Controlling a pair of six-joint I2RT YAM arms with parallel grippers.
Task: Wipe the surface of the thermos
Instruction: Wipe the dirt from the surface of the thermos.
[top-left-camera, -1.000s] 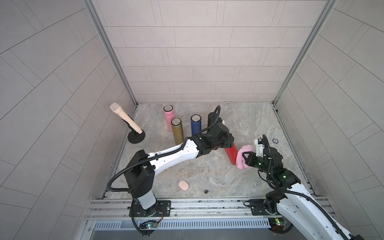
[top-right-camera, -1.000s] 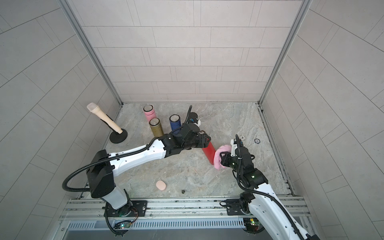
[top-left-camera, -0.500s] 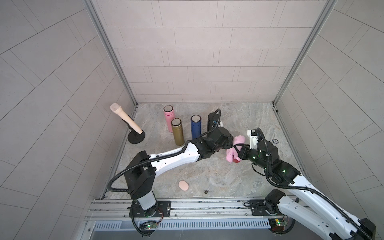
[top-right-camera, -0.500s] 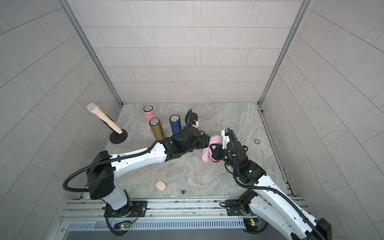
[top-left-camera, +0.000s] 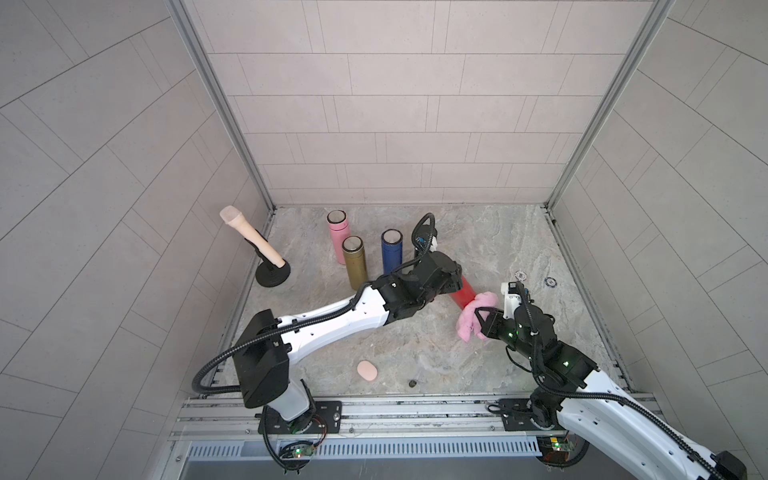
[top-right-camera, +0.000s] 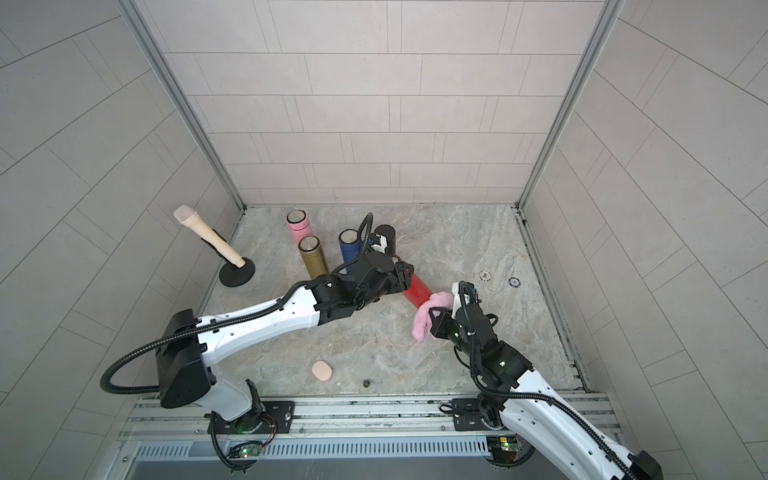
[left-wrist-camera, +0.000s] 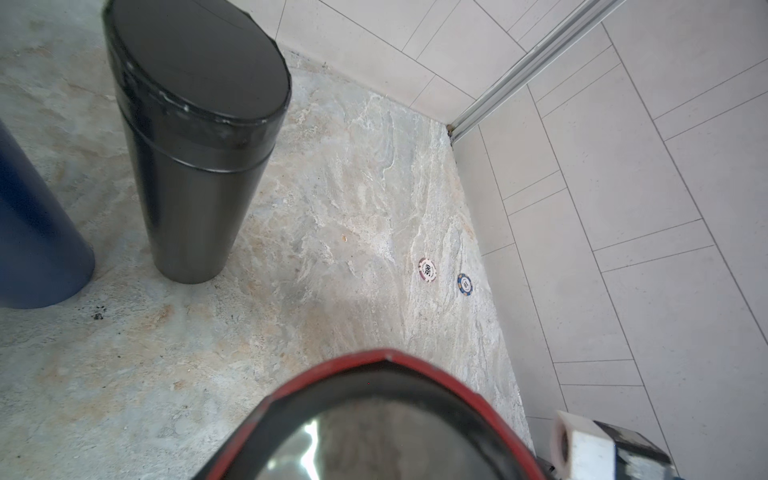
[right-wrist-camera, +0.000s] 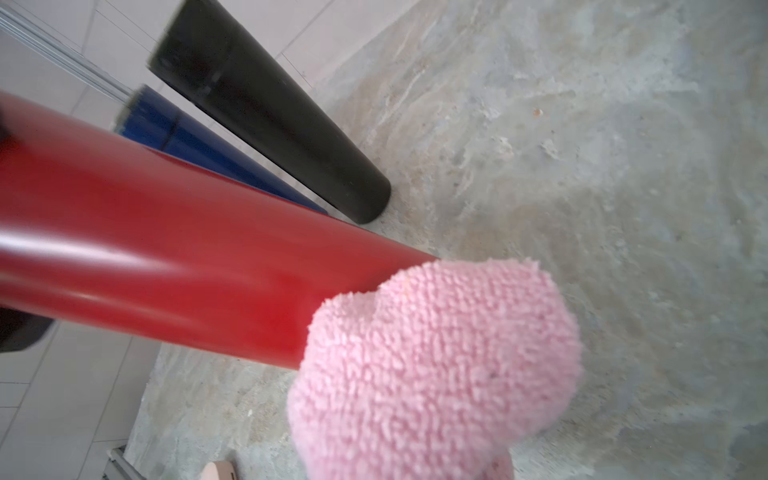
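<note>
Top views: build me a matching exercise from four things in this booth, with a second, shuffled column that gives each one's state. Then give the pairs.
Things:
1. red thermos
2. pink cloth
3. gold thermos
4. microphone

States:
A. propped at a slant on a black stand
B. gripped near its top by the left gripper
C. standing upright, ungripped
D. clamped in the right gripper, against the thermos's lower end

Pairs: 1-B, 2-D, 3-C, 4-A
</note>
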